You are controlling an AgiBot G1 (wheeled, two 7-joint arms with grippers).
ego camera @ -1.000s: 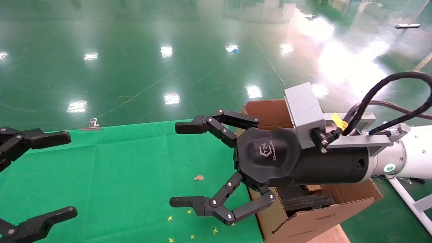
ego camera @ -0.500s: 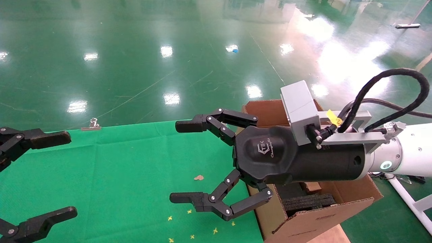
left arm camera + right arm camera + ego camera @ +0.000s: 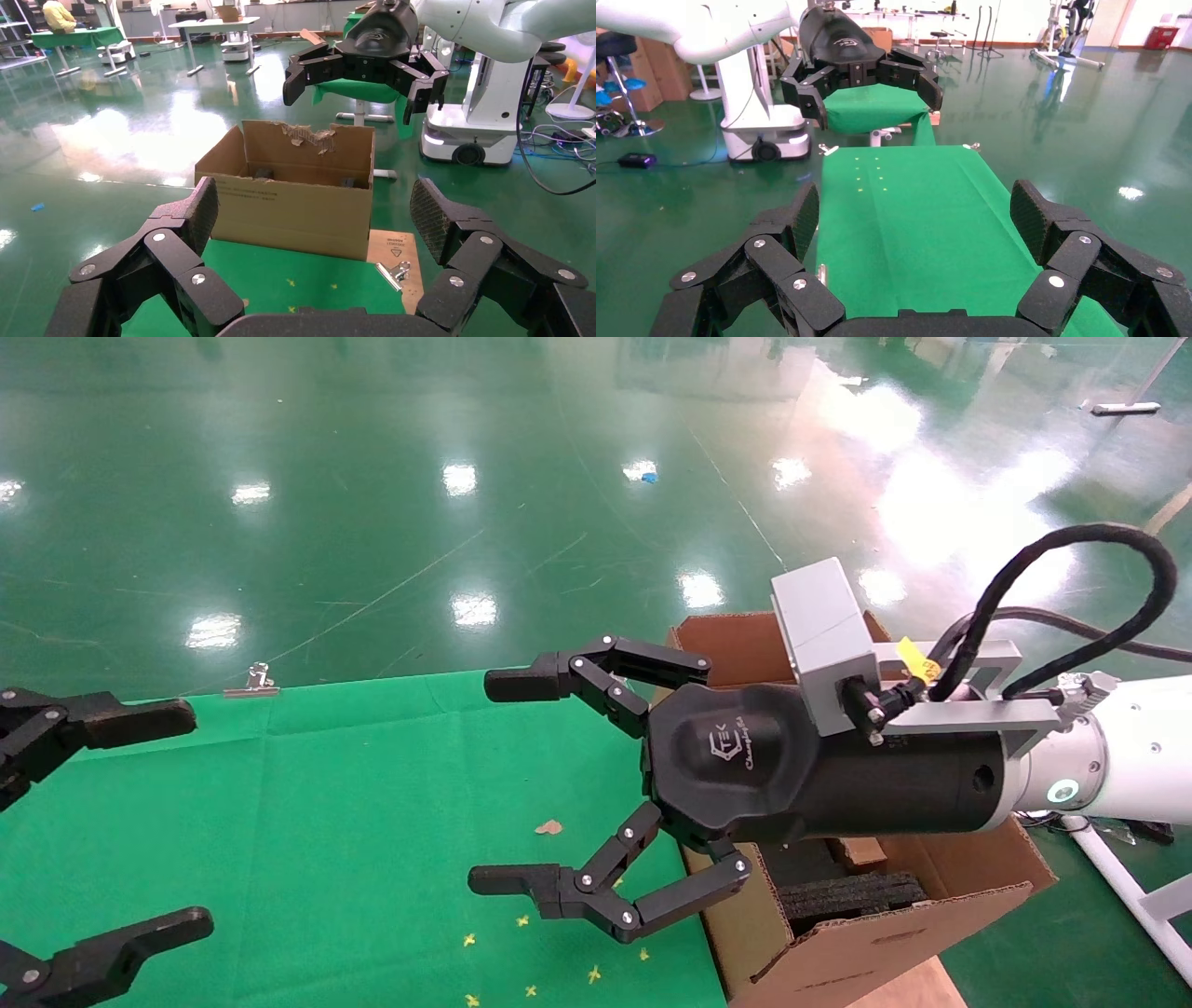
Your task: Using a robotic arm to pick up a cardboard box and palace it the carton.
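Note:
The robotic arm (image 3: 1127, 761) reaches in from the right, and its black right gripper (image 3: 498, 784) hangs open and empty above the green cloth, its body over the carton's left side. The carton (image 3: 866, 952) stands at the table's right end, with black foam (image 3: 847, 896) inside. In the left wrist view the carton (image 3: 281, 203) shows its torn rear flap below the right gripper (image 3: 358, 95). A small brown piece (image 3: 861, 851) shows inside the carton under the arm; I cannot tell whether it is the cardboard box. My left gripper (image 3: 182, 820) is open and empty at the left edge.
A green cloth (image 3: 326, 803) covers the table, with a brown scrap (image 3: 548, 827) and small yellow marks (image 3: 526, 947) on it. A binder clip (image 3: 251, 682) sits at its far edge and another (image 3: 393, 270) by the carton. A white stand leg (image 3: 1127, 887) lies at the right.
The right gripper has barely moved, staying open and empty. The left gripper has not moved.

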